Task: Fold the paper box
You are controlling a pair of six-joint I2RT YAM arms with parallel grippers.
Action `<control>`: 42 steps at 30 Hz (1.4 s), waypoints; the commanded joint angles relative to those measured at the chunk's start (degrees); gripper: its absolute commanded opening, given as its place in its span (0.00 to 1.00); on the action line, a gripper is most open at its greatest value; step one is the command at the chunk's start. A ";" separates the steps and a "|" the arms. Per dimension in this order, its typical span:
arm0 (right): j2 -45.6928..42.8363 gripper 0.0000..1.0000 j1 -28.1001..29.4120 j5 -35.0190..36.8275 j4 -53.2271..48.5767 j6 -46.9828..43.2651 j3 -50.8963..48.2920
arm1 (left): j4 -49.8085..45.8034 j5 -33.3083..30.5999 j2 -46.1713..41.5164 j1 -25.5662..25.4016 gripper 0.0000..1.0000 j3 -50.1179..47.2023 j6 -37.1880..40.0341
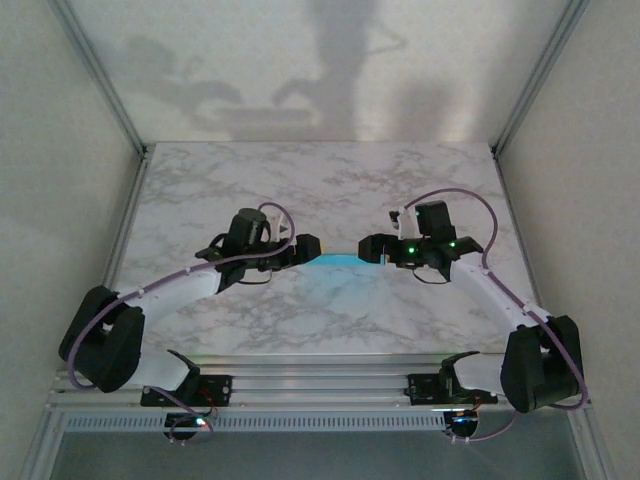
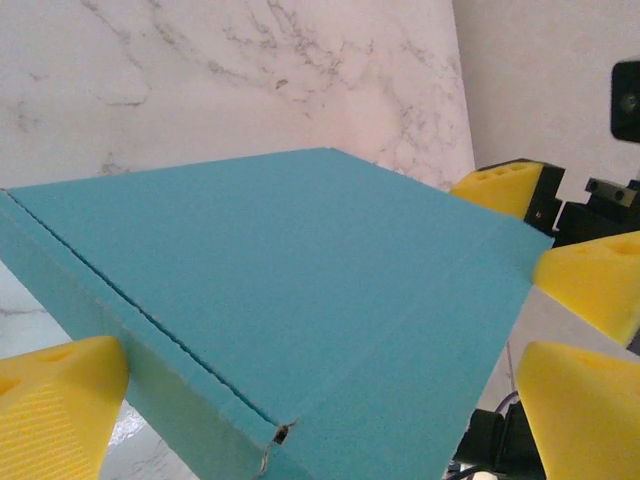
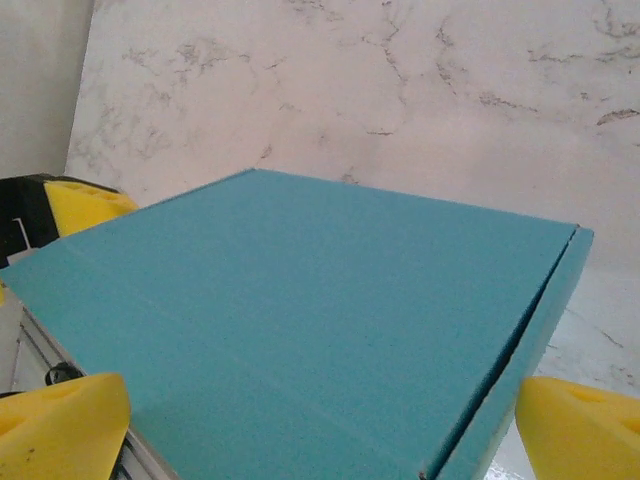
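Observation:
The paper box (image 1: 335, 261) is a shallow turquoise box with its lid down, hanging tilted above the marble table (image 1: 330, 180) between my two arms. A pale blue glow lies on the table under it. My left gripper (image 1: 305, 250) holds its left end, and in the left wrist view the box (image 2: 300, 270) spans the gap between the yellow fingers (image 2: 55, 410). My right gripper (image 1: 372, 247) holds the opposite end, with the box (image 3: 300, 310) wedged between its fingers (image 3: 580, 430). Both sets of jaws stand very wide, closed against the box's sides.
Metal frame posts (image 1: 120, 110) and white walls close in the table on the left, right and back. The arm bases (image 1: 190, 385) sit on the rail at the near edge. Bare marble lies beyond the box and below it.

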 commanded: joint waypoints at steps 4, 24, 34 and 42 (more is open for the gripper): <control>0.71 0.99 -0.20 -0.38 -1.39 2.28 0.98 | 0.34 1.02 0.03 0.70 0.99 1.08 -0.26; 2.67 0.99 -0.06 2.17 2.06 3.20 -6.55 | -3.45 -0.67 4.40 0.54 1.00 -1.29 5.22; 6.28 0.99 0.44 0.61 8.17 3.81 -10.68 | -1.44 1.36 10.91 0.53 0.99 -0.10 5.59; 8.21 0.99 0.88 -0.55 11.19 4.58 -11.77 | -0.69 3.06 13.10 0.27 0.99 -0.28 4.84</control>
